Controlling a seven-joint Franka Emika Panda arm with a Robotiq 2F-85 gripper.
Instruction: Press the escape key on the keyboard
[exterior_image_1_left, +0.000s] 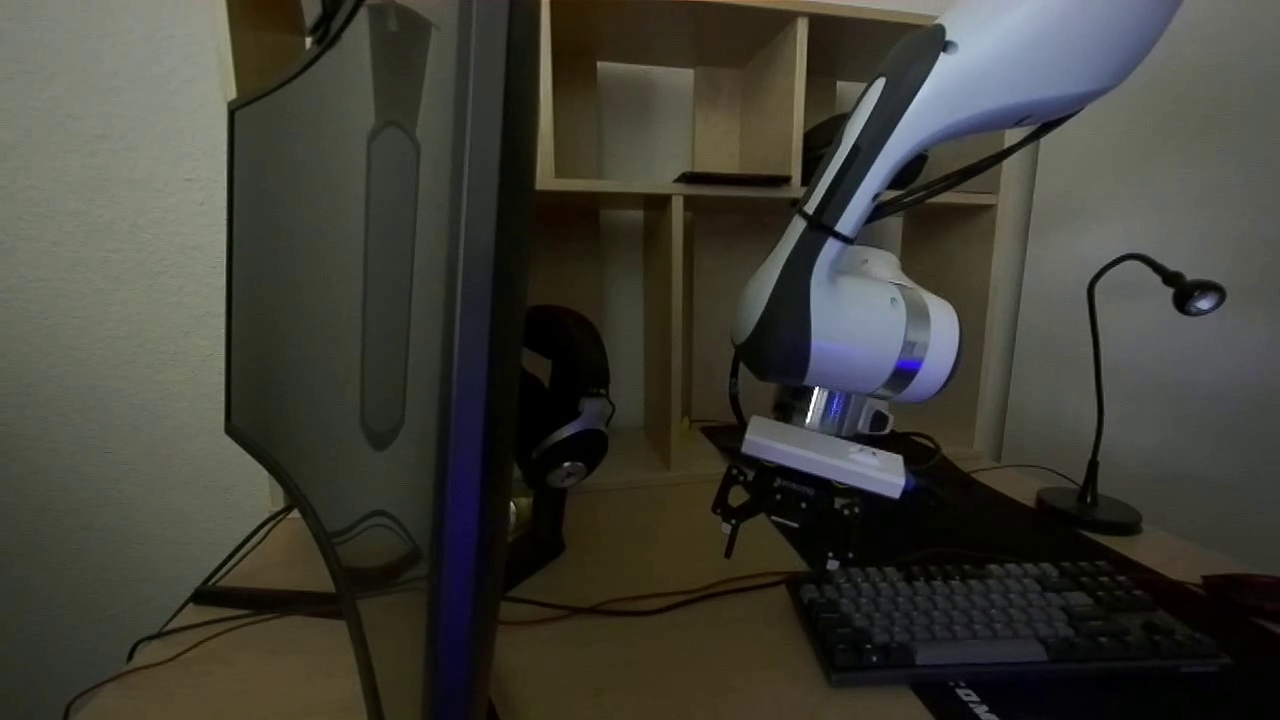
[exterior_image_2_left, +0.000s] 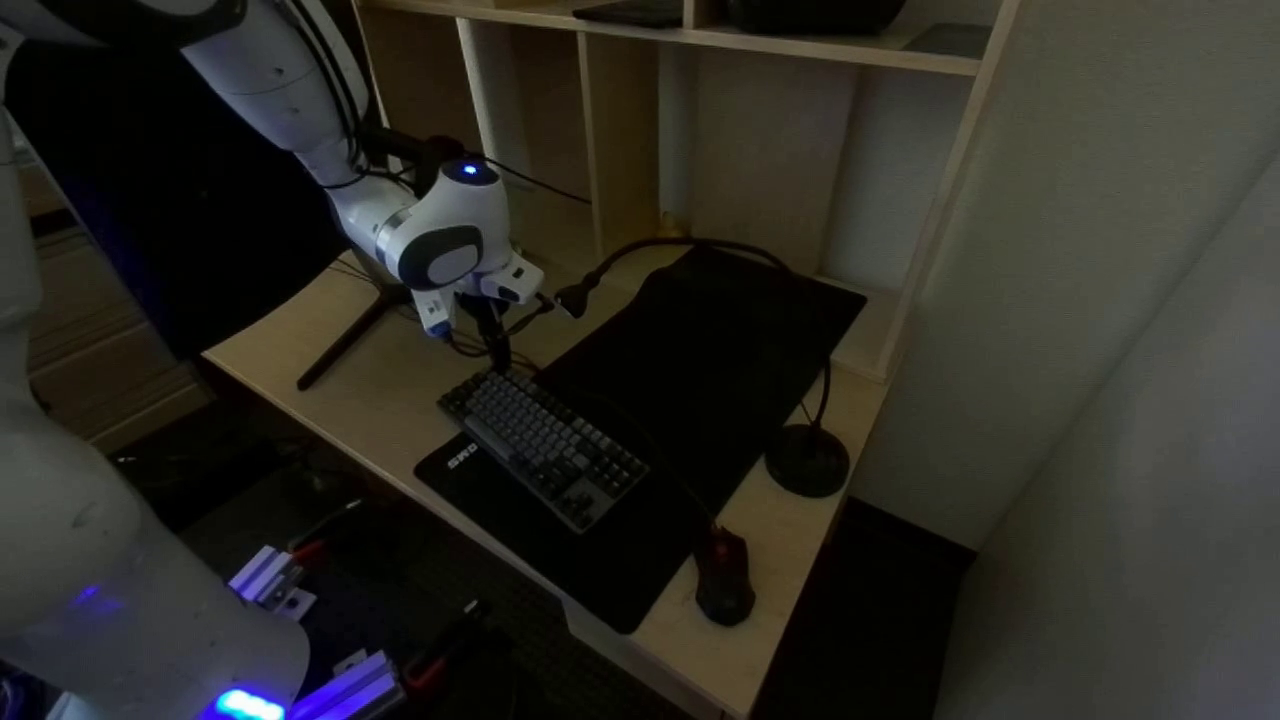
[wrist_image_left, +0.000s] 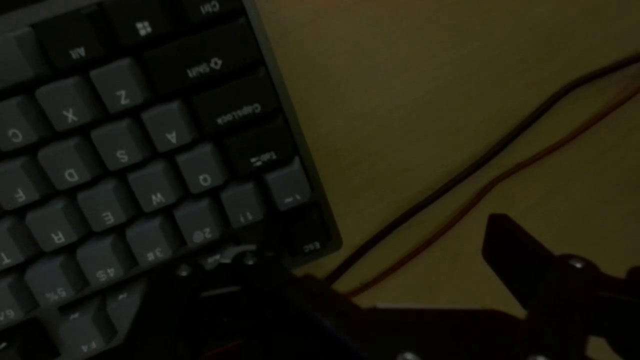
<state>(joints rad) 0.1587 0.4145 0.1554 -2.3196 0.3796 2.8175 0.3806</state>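
Note:
The dark keyboard with greyish-blue keys lies on the desk in both exterior views. In the wrist view the keyboard fills the left side, its letters upside down. The black escape key shows at its corner, partly shaded. My gripper is open and empty at that corner; it also shows dark in an exterior view. In the wrist view the gripper has one finger over or beside the escape key's corner and the other over bare desk. Whether a fingertip touches the key I cannot tell.
A black desk mat lies partly under the keyboard. A large monitor stands beside the arm. A lamp, a mouse and headphones are on the desk. Cables run past the keyboard's corner. A wooden shelf stands behind.

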